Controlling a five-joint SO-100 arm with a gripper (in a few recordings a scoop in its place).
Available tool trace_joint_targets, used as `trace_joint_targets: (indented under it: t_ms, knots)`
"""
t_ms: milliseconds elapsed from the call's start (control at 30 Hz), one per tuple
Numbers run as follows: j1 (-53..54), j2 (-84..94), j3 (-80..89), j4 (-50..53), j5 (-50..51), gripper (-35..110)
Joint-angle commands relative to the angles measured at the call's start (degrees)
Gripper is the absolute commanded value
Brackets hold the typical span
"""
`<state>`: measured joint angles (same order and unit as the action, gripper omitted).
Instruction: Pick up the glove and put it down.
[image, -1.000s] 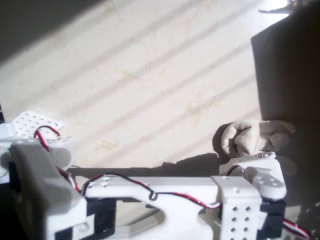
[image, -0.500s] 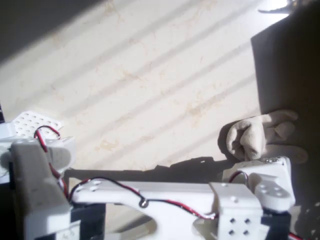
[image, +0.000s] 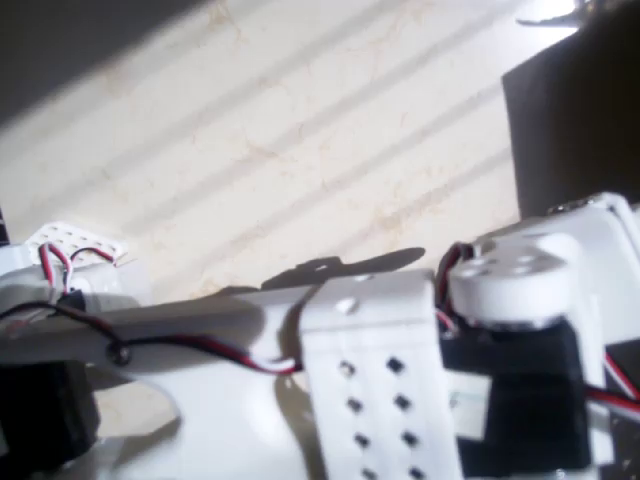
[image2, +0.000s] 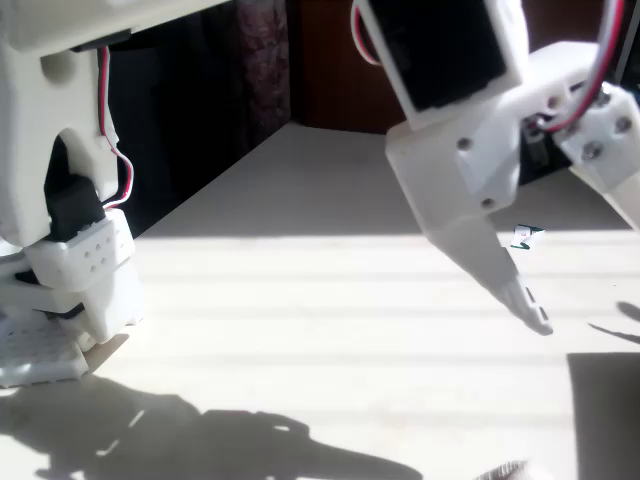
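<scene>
White plastic two-finger gripper (image2: 588, 262) hangs high at the fixed view's right, jaws apparently spread and empty. Cream fabric glove (image2: 506, 470): probably the sliver at the bottom edge, on the pale tabletop (image2: 300, 300), likely released.

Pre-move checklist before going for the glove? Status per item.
1. Hand open: ok, jaws stand spread in the fixed view.
2. Hand empty: ok, nothing between the jaws.
3. Hand off the table: ok, it looks raised.
4. Glove position: cannot tell. The arm blocks the lower part of the overhead view, and a pale sliver at the fixed view's bottom edge may be the glove.
5. Hand lined up over the glove: cannot tell.
</scene>
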<state>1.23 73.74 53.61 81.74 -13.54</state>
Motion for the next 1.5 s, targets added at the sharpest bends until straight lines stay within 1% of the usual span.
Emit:
trace_joint_targets:
  t_ms: [0, 167, 367, 567, 733, 800, 1000, 1067, 1467]
  knots:
    - [-4.4, 1.5, -0.3, -0.6, 4.1, 25]
    - [-6.8, -7.8, -0.4, -2.3, 4.6, 25]
    - [-7.2, -15.8, -0.4, -8.2, 4.6, 25]
    - [-7.2, -23.4, -1.0, -9.1, 4.2, 25]
    - [-7.1, -23.9, -1.1, -9.1, 4.4, 24]
    - [-7.2, -23.9, -1.1, -9.1, 4.1, 22]
    - [-7.2, -24.1, -1.1, -9.1, 4.0, 3]
    - [-7.2, -24.1, -1.1, -9.1, 3.7, -1]
    - [-6.2, -23.6, -1.0, -9.1, 4.4, 0]
